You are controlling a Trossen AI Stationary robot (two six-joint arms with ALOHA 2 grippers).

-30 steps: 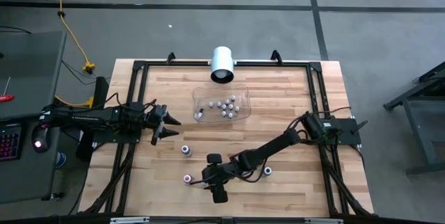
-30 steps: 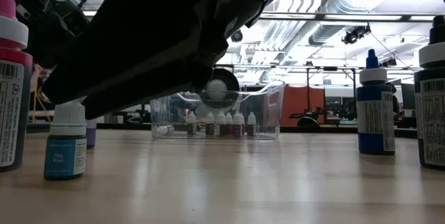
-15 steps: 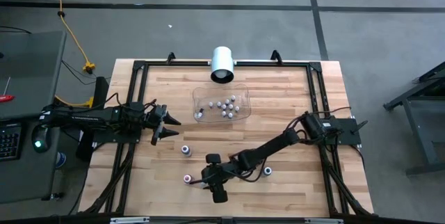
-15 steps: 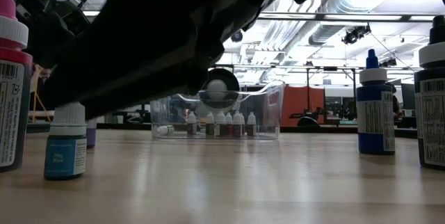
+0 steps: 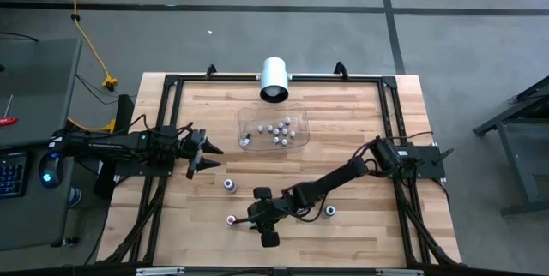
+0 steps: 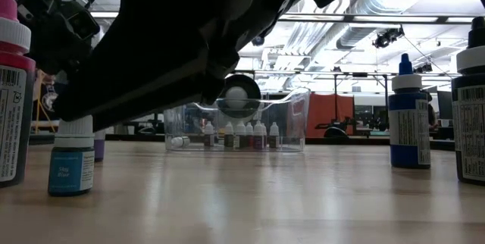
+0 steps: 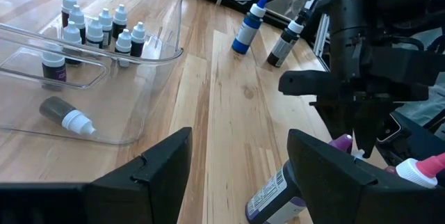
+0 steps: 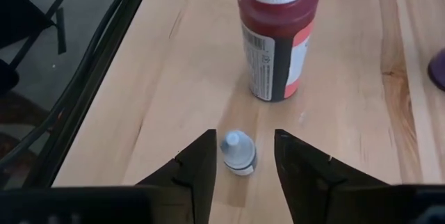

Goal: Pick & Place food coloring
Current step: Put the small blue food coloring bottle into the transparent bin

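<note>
Target bottle: tiny white-capped plastic food coloring bottle [image 8: 238,153], upright on the wood between the right gripper [image 8: 241,160] fingers, spread and not gripping.
Handling: likely light, stiff, tippy; grip low on the body, not the tapered cap.
Neighbours: taller red-filled bottle [image 8: 279,37] just beyond; purple bottle [image 7: 278,195] nearby.
Room: table edge [image 8: 132,92] near; open wood toward the clear plastic tray [image 5: 244,122].
Left gripper [image 5: 206,150]: parked, fingers apart, empty.
</note>
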